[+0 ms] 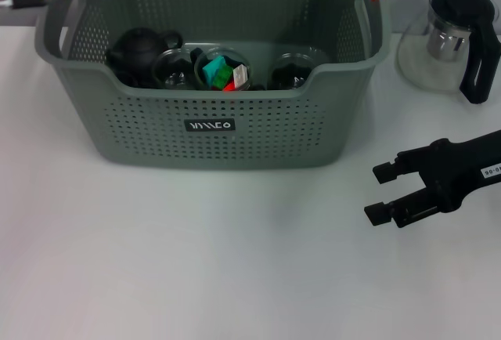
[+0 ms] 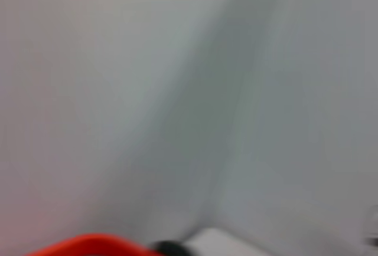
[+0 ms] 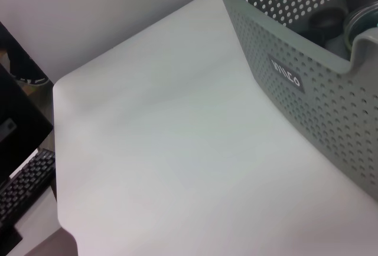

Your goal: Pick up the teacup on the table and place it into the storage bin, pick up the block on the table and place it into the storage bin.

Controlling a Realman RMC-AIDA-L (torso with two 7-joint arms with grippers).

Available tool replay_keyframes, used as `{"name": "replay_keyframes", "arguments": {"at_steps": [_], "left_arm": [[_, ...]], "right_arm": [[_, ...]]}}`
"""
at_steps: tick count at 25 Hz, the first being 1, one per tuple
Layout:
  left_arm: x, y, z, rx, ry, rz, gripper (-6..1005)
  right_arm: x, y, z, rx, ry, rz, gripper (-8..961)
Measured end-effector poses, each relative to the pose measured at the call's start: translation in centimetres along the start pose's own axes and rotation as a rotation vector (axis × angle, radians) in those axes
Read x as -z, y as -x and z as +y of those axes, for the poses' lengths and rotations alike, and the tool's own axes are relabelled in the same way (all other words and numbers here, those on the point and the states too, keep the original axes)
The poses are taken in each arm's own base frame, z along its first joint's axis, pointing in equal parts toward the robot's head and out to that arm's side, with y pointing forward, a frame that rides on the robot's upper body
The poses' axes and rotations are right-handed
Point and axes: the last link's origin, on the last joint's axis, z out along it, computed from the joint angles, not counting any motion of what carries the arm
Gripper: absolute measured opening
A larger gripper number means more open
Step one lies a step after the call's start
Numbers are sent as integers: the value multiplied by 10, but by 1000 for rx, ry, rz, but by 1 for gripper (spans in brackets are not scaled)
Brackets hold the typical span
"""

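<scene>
The grey-green storage bin stands at the back middle of the white table, and its perforated wall also fills one side of the right wrist view. Inside it lie a black teapot and glass teacups. One teacup holds a teal and red block. My right gripper hovers low over the table to the right of the bin, open and empty. The left gripper is out of view; its wrist view shows only a blurred grey surface and an orange handle end.
A glass teapot with a black lid and handle stands at the back right. Bare table stretches in front of the bin. In the right wrist view a keyboard lies beyond the table's edge.
</scene>
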Motion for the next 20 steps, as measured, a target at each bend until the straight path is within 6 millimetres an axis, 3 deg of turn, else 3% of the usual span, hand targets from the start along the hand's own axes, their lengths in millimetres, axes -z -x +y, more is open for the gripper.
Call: {"name": "replay_keyframes", "arguments": {"at_steps": [4,6,8,13,20], "left_arm": [[30,15,36,-52,244,41,812],[45,36,51,-66,342,60,887],[52,55,55,-60,344,58,961],[59,118,64,-70,304,3,961],[55,161,66,-48,313,-111,961]], "right_arm": [[-1,2,1,19,4,-6,947],[-3,3,2,38,9,-9,947],[-6,4,4,61,23,-14,947],[-13,5,9,102,49,-38,947],[-36,12,19,180,95,-75,946]]}}
